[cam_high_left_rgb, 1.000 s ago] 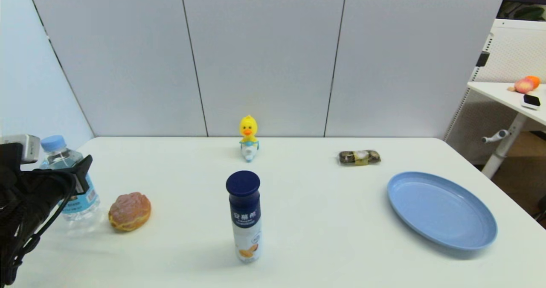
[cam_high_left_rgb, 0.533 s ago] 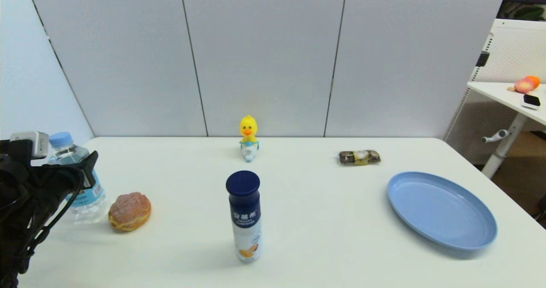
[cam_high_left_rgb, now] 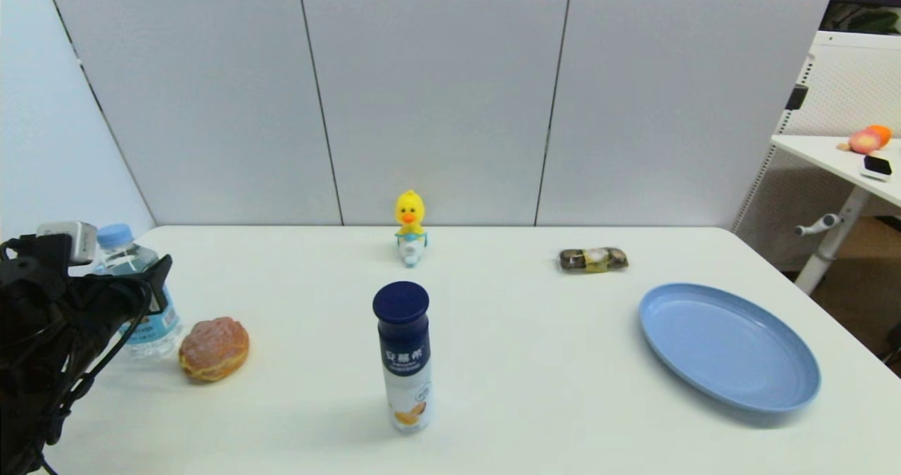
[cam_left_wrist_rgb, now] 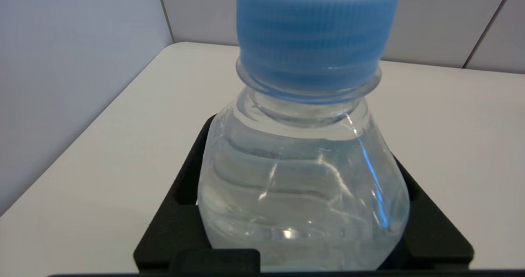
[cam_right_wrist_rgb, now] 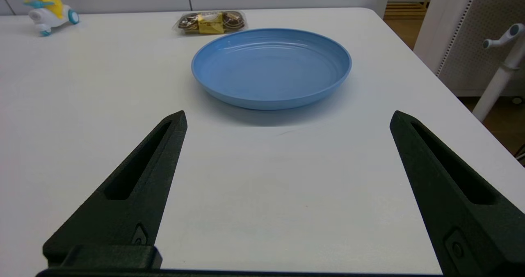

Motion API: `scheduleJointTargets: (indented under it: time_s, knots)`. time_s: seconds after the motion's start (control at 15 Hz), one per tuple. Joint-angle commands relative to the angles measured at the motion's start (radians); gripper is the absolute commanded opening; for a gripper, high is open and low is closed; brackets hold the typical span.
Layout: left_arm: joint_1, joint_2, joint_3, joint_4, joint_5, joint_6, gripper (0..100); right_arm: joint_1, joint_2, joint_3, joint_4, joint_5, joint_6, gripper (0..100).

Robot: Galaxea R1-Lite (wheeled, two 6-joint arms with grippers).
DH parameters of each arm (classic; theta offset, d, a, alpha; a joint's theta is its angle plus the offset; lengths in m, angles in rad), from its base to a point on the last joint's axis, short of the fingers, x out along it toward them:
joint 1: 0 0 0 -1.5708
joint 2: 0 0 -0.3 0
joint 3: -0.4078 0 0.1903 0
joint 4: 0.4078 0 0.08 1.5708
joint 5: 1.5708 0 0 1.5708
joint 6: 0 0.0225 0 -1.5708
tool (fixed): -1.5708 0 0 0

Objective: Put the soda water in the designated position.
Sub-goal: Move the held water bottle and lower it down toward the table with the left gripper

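At the table's [cam_high_left_rgb: 493,419] far left, the left gripper [cam_high_left_rgb: 144,285] clamps 1 soda water [cam_high_left_rgb: 144,320], upright. Rightward: 1 bun [cam_high_left_rgb: 213,348], 1 navy bottle [cam_high_left_rgb: 402,355], 1 duck toy [cam_high_left_rgb: 410,229], 1 snack pack [cam_high_left_rgb: 593,260], 1 blue plate [cam_high_left_rgb: 728,348]. The right gripper [cam_right_wrist_rgb: 287,186] gapes wide, empty.

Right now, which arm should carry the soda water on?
Left. The left gripper is already shut on the soda water at the table's left edge. The right gripper sits open and empty near the blue plate, far from it.
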Motion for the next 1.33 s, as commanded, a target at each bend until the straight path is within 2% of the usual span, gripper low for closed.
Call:
scheduleJointTargets:
  time_s: [0.07,1.33]
  knots:
    - [0.0,0.004,-0.002,-0.067,0.001,0.001,0,0.0,0.0,0.0,0.0,0.0,0.0,100]
    - [0.0,-0.019,0.041,-0.068,0.002,0.001,0,0.0,0.0,0.0,0.0,0.0,0.0,100]
